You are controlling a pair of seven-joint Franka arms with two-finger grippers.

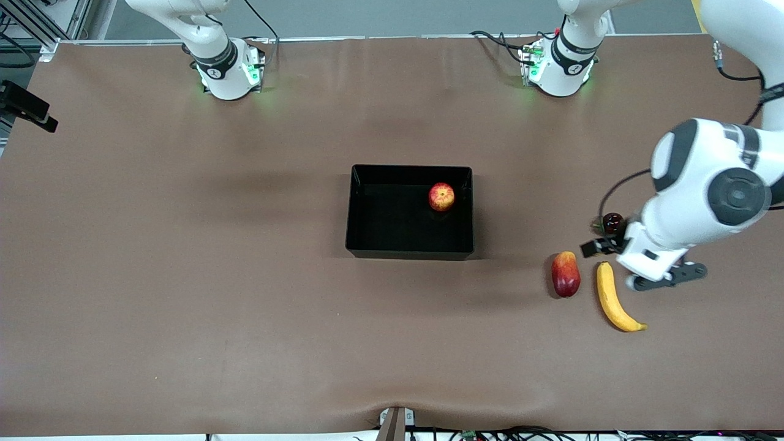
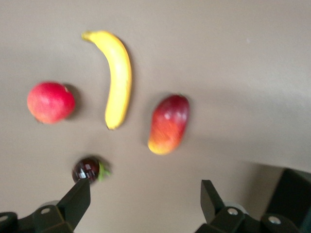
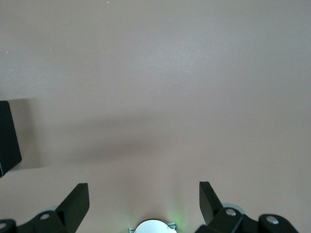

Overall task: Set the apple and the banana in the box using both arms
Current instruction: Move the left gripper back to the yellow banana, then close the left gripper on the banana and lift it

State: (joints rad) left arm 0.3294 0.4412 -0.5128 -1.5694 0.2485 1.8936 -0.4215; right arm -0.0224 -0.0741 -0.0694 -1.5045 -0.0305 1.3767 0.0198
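The apple (image 1: 441,196) lies inside the black box (image 1: 367,245) at the table's middle, close to the wall toward the left arm's end. The yellow banana (image 1: 615,297) (image 2: 116,80) lies on the table toward the left arm's end, nearer to the front camera than the box. My left gripper (image 2: 146,191) hangs open and empty over the table beside the banana and holds nothing. My right gripper (image 3: 144,191) is open and empty over bare table near its own base (image 3: 155,227), up at the left edge of the front view.
An elongated red-and-yellow fruit (image 1: 565,274) (image 2: 169,124) lies beside the banana. A small dark round fruit (image 1: 612,222) (image 2: 87,170) sits by the left hand. A pinkish-red round fruit (image 2: 50,102) shows only in the left wrist view. The box corner (image 3: 7,138) edges the right wrist view.
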